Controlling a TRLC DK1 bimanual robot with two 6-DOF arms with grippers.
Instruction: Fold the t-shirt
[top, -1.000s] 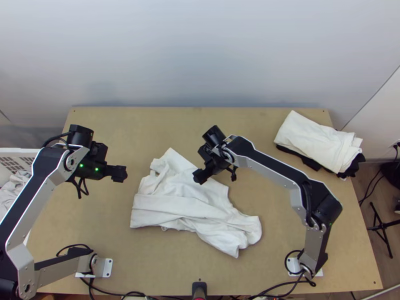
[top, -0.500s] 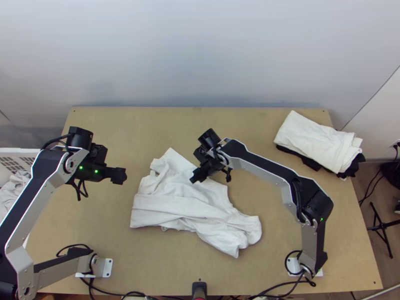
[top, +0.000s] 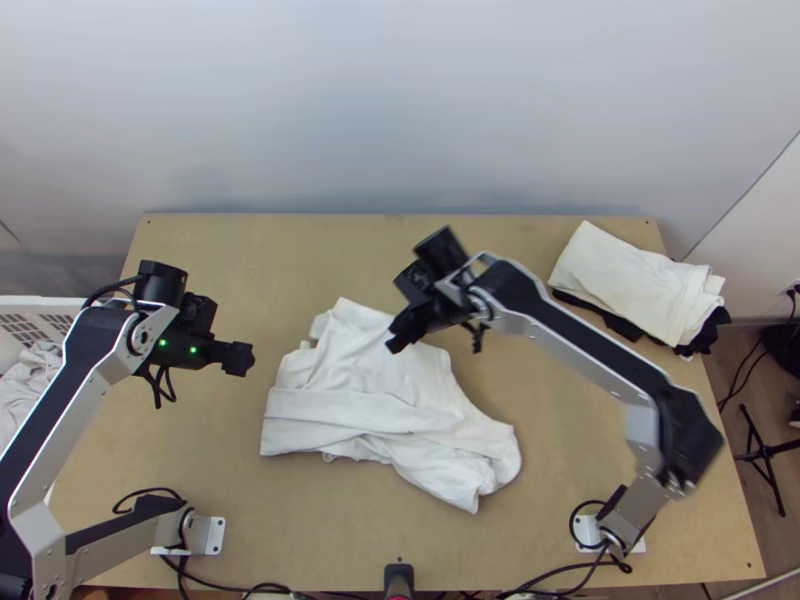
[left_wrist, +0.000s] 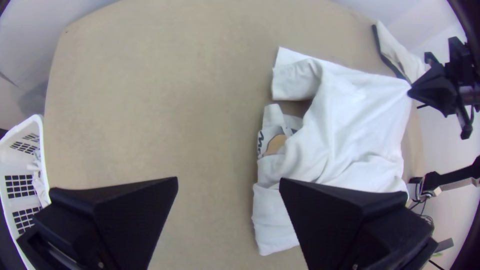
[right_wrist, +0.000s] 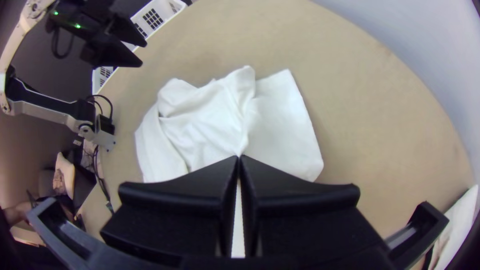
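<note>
- Shirt (top: 365, 415): bunched mid-table, creased, its far part drawn up to the right gripper.
- Right gripper (top: 391, 346): its 2 fingers together, clamped on the shirt.
- Left gripper (top: 244, 359): its 2 fingers well apart, nothing between them, above the table (top: 240, 520) to the left of the shirt.
- White cloth (top: 635, 285): folded on black cloth (top: 712, 330), far right corner.
- Basket (top: 28, 300): beside the table's left edge, cloth inside.

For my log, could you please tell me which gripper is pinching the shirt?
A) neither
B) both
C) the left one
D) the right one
D: the right gripper is shut on the shirt, which rises to a point at its fingertips, while the left gripper stands open with no cloth between its fingers.
</note>
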